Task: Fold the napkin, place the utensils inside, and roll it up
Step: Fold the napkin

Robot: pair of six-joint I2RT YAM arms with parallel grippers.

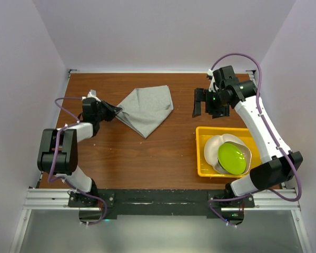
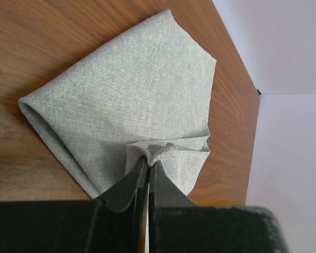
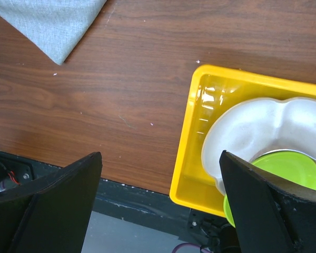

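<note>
Folding step in hand, spoon nowhere in sight

Jaws first: the left gripper point(image 2: 147, 164) is closed tight on one bunched corner of the napkin point(image 2: 131, 89), with a small ridge of cloth pushed up between its tips. From that pinch the grey cloth fans out flat over the table point(image 1: 147, 158). It is doubled over itself into a rough kite shape, with a rolled fold along one long edge and a smaller flap tucked just beside the grip. In the top view the napkin lies at the far middle of the wood, the left arm reaching in from its left side.

The right gripper point(image 1: 205, 108) hangs with its jaws spread wide and nothing between them. It is above bare wood, well apart from the cloth and beyond the far edge of the yellow tray point(image 1: 203, 153). The tray holds a white lobed dish point(image 1: 216, 145) with a green bowl point(image 1: 231, 158) in it.

Judging by the shape, the fold is only partly made and the edges do not line up. The next move calls for carrying the held corner across to a clean edge, laying it down without dragging the layers beneath, then releasing. No spoon shows in any view; it may be hidden in the tray, so finding it probably falls to the free right arm.
</note>
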